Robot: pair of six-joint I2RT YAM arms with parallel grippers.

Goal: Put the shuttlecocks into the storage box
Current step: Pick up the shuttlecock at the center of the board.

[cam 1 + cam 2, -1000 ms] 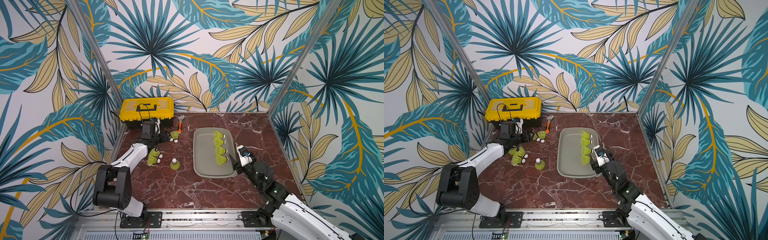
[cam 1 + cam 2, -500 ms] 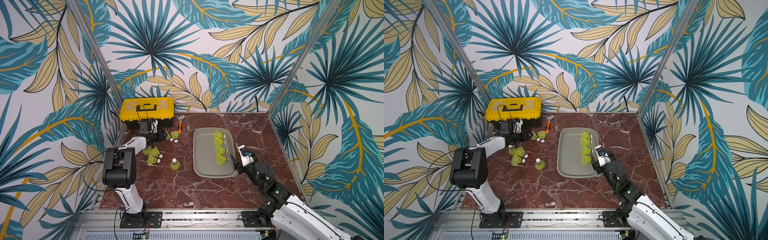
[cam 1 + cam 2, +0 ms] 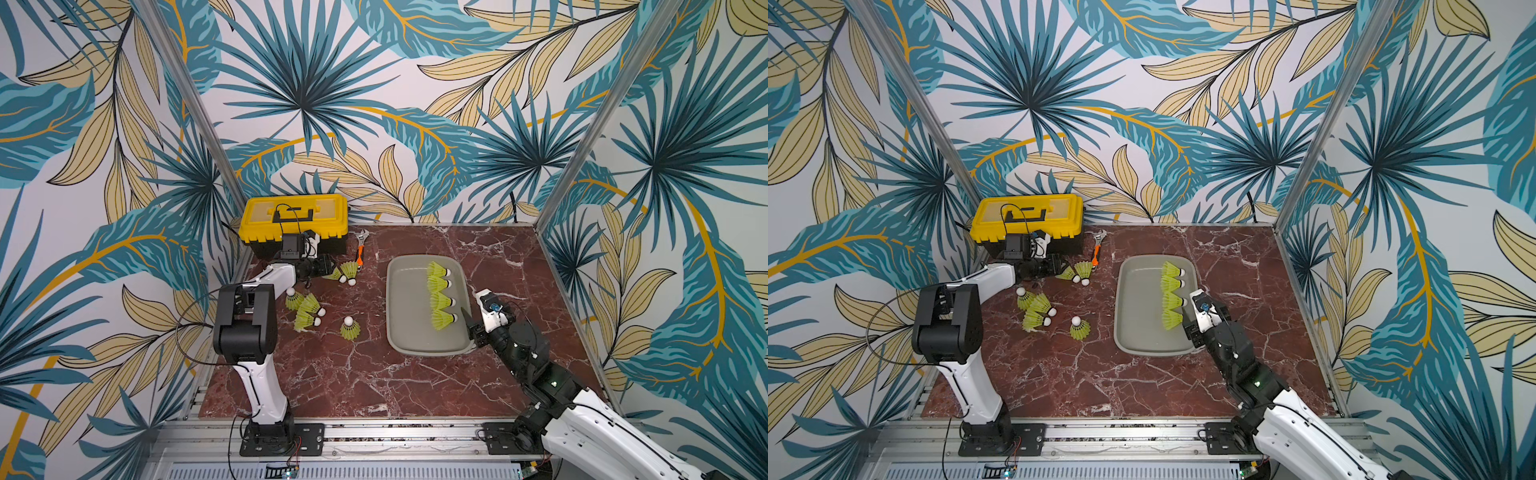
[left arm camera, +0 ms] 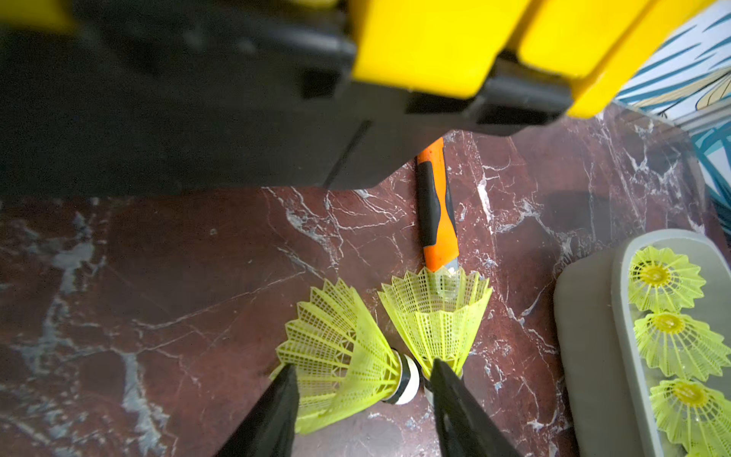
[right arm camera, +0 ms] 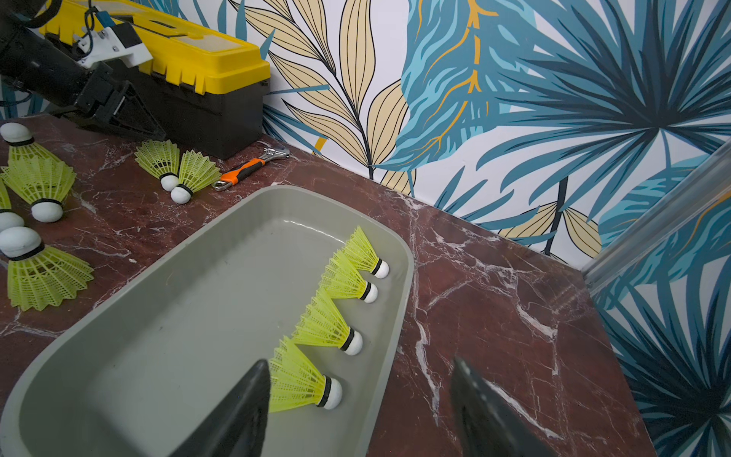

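Our left arm (image 3: 272, 277) reaches forward, the forearm low and near level. Our left gripper (image 4: 360, 368) points across toward our right side, jaws partly apart. Our right arm (image 3: 536, 365) stretches forward, low; our right gripper (image 5: 358, 362) tilts downward, jaws spread wide.

Bright, even light; blurred wrist-view foreground.

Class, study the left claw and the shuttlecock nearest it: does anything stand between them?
Nothing visible does. The left claw has one finger on either side of that shuttlecock. A second shuttlecock lies close beside one finger, not between.
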